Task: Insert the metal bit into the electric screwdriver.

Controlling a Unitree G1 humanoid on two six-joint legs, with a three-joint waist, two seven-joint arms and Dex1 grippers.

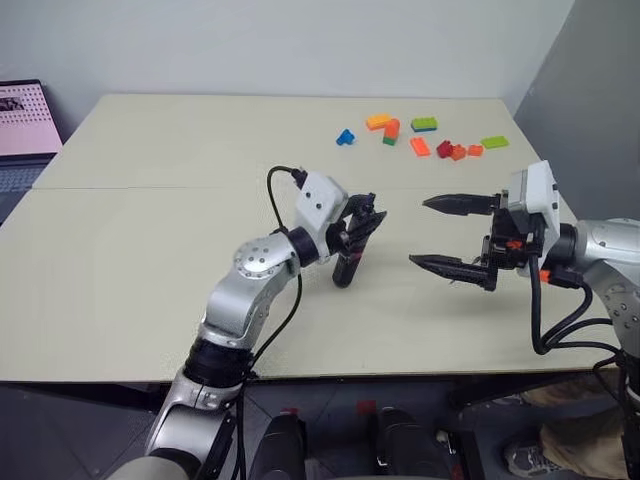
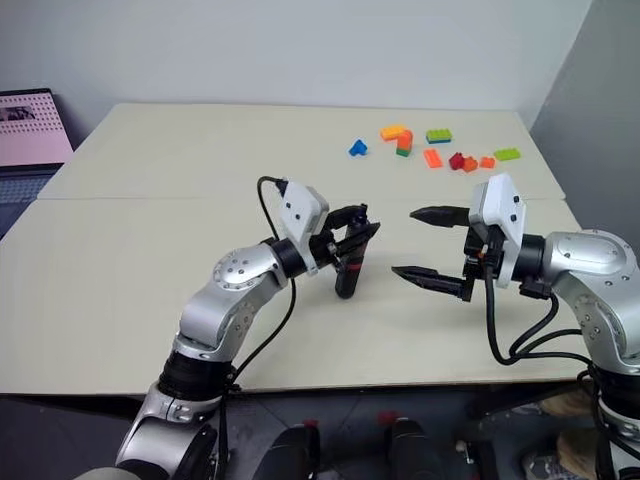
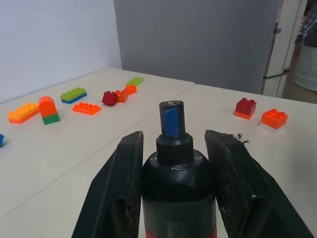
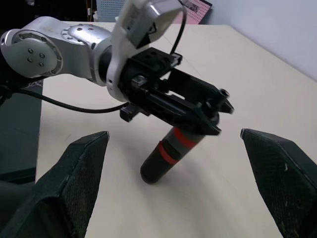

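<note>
The electric screwdriver (image 1: 346,262), a black cylinder with a red band, is held tilted over the middle of the table, and my left gripper (image 1: 366,214) is shut on it. Its lower end hangs above the table top. In the left wrist view its narrow end (image 3: 171,121), with a blue insert, sticks out between my fingers (image 3: 124,168). My right gripper (image 1: 436,234) hovers open to the right of it, pointing at it, with nothing between its fingers. From the right wrist the screwdriver (image 4: 171,152) lies straight ahead. The metal bit lies on the table near two bricks.
Several coloured toy bricks (image 1: 420,135) lie scattered at the far right of the beige table (image 1: 150,250). Two more bricks (image 3: 260,113) sit apart on the table. A pink panel (image 1: 25,115) stands beyond the table's far left corner. A grey wall closes the right side.
</note>
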